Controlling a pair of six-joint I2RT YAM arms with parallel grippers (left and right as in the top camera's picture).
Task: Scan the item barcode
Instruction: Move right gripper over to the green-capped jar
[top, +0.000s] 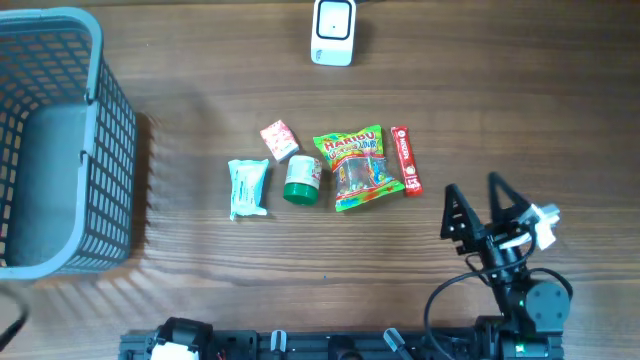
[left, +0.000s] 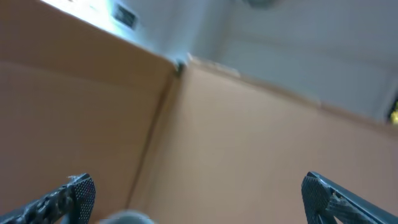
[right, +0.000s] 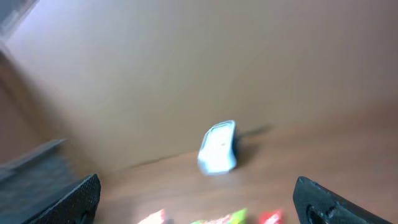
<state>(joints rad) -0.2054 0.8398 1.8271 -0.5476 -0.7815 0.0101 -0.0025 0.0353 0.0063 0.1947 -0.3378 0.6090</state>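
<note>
"Lying where, the candy bag (top: 358, 167)?"
"Mid-table; red bar (top: 405, 158) just at its 3 o'clock, green jar (top: 302, 180) at 9, scanner (top: 333, 31) at 12."
"Pincers?"
"Right gripper (top: 471, 186) at 5 o'clock and left gripper (left: 199, 193): both released, empty."

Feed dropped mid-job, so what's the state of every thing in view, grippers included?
Right gripper: open, empty, short of the items.
Left gripper: open, empty.
White barcode scanner: standing, nothing before it.
Green-yellow gummy bag: lying flat.
Red snack bar: flat, beside bag.
Green-lidded small jar: lying down.
Pink small packet: flat.
Light turquoise tissue pack: flat.
Grey-blue plastic basket: upright, nothing inside.
</note>
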